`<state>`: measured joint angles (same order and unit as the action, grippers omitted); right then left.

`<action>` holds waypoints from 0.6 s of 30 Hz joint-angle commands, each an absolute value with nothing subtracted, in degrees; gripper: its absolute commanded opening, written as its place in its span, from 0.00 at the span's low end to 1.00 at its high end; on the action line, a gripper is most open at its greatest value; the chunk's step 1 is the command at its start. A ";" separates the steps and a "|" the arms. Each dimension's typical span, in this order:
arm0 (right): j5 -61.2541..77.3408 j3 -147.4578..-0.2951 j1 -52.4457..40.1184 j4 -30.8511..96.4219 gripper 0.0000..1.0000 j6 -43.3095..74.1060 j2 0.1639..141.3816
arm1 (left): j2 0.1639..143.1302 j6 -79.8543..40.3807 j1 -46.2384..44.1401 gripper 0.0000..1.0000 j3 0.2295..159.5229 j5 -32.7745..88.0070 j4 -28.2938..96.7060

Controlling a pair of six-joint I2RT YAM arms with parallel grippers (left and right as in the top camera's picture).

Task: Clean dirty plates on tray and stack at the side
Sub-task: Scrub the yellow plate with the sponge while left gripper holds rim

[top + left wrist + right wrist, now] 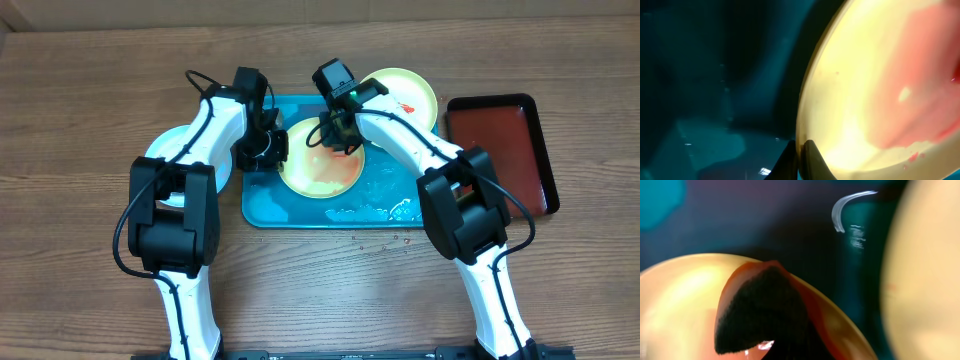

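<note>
A pale yellow-green plate (322,172) with a pinkish smear lies on the teal tray (262,210). My left gripper (272,150) is shut on the plate's left rim; in the left wrist view its fingers (802,152) pinch the edge of the plate (880,75). My right gripper (340,132) holds a black sponge (760,310) down on the plate (680,295), in red smear. A second yellow-green plate (408,95) with red smears sits at the tray's back right. A pale blue-white plate (160,150) lies left of the tray, partly under my left arm.
A dark-red, black-rimmed tray (500,150) stands on the table at the right. Water and foam (385,205) pool on the teal tray's front right. Small water drops (385,242) dot the wood in front of the tray.
</note>
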<state>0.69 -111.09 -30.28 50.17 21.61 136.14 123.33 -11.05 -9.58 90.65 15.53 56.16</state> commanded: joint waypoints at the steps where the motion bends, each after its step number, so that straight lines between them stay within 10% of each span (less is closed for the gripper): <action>1: 17.82 -109.32 -31.16 48.27 0.04 20.53 139.92 | 121.51 -10.31 -9.61 0.04 90.91 14.48 56.51; 18: 18.52 -111.94 -31.35 72.95 0.04 9.41 138.87 | 121.51 -10.52 -9.61 0.04 90.91 14.44 55.88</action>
